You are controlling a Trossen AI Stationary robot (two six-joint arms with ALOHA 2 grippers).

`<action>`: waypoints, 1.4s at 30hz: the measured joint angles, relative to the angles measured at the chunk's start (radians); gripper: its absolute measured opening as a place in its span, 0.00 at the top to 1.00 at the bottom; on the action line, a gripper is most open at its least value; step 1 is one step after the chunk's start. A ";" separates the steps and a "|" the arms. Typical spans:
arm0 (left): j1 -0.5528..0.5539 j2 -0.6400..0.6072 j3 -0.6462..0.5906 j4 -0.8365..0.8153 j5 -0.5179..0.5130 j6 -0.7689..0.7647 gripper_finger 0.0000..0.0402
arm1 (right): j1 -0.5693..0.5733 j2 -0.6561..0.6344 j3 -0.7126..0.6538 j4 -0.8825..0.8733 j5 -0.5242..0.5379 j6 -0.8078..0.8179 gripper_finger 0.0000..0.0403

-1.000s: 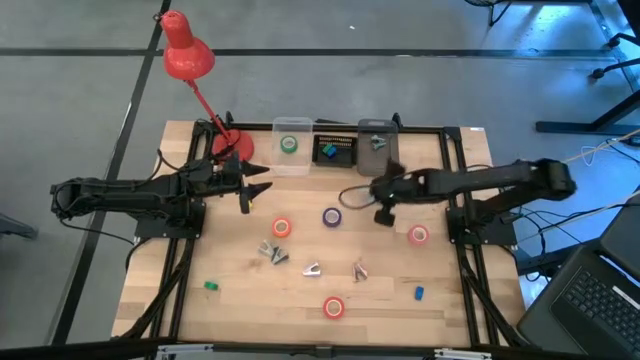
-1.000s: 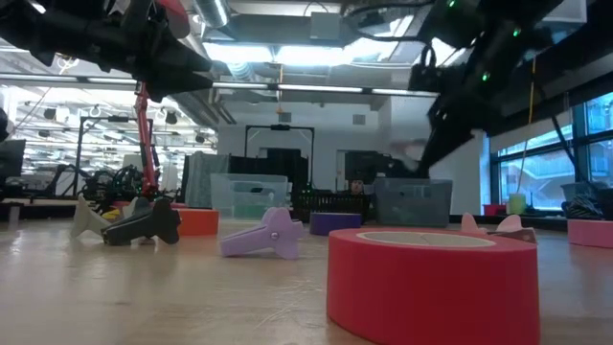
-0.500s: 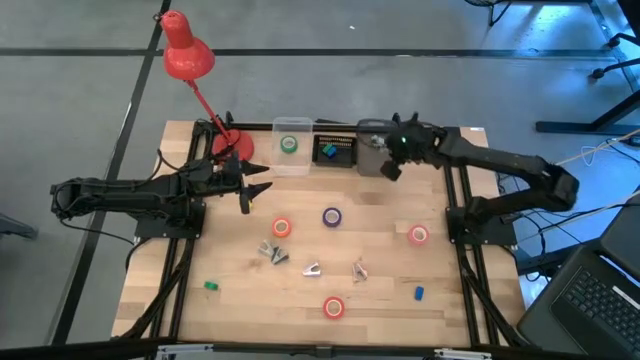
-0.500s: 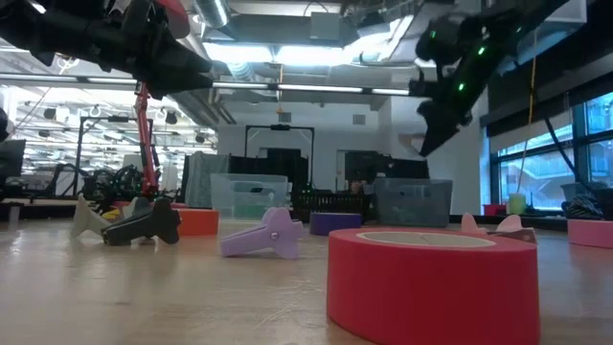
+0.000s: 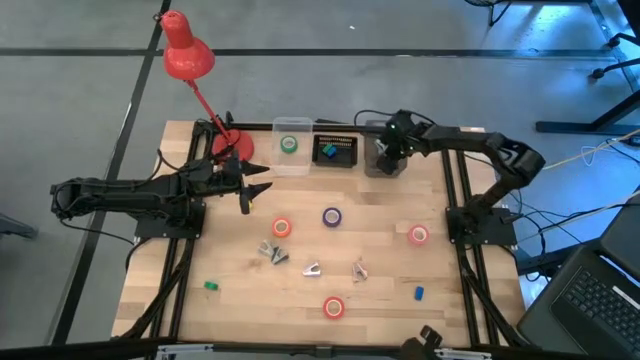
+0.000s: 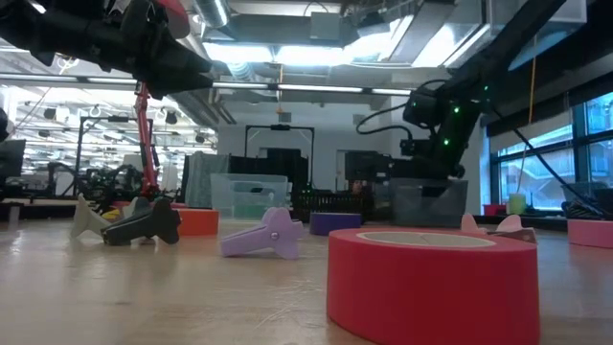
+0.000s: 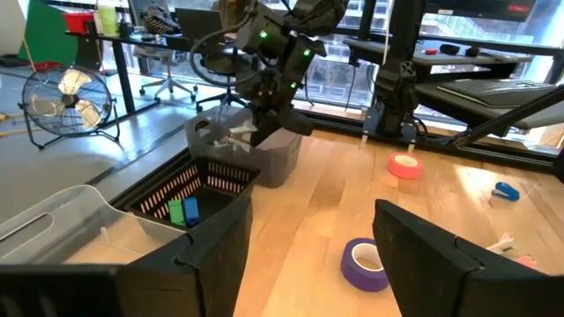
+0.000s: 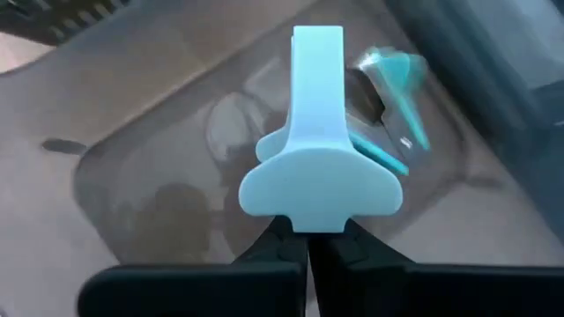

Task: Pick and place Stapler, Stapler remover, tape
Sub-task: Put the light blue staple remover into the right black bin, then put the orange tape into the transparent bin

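My right gripper [image 5: 389,157] hangs over the grey bin [image 5: 378,162] at the table's far edge, shut on a light blue stapler remover [image 8: 319,167]. In the bin lies another teal remover [image 8: 394,81]. Further removers [image 5: 272,250] [image 5: 312,268] [image 5: 359,270] rest on the table. Tape rolls lie flat: orange [image 5: 282,228], purple [image 5: 332,216], pink [image 5: 418,235], red [image 5: 333,307]; a green one [image 5: 289,144] is in the clear bin. My left gripper [image 5: 256,190] hovers open at the left. I cannot pick out a stapler. My right gripper pinches the remover's wide winged end [image 8: 319,218] between its two fingers [image 8: 284,251], coming from above and slanting down. The narrow stem [image 8: 317,62] points away from the fingers, along their line. The remover is lifted clear, above the grey bin's floor.
A black basket [image 5: 336,150] with small green and blue pieces stands between the clear bin [image 5: 290,160] and the grey one. A red desk lamp [image 5: 190,60] rises at the far left. Small green [image 5: 211,286] and blue [image 5: 420,293] pieces lie near the front.
My right gripper has swung from above the table's middle toward the far edge and has come down over the grey bin, tipping more steeply downward. It has stayed shut.
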 joint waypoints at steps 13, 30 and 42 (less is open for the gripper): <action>0.000 0.000 0.000 0.003 0.000 -0.007 0.44 | 0.000 -0.019 0.101 -0.026 -0.021 0.003 0.70; 0.000 0.000 0.000 0.001 -0.001 -0.008 0.44 | 0.241 -0.262 0.318 -0.371 -0.242 0.092 0.62; 0.000 0.000 0.000 0.000 0.001 -0.011 0.43 | 0.618 -0.613 0.031 -0.161 -0.191 0.444 0.62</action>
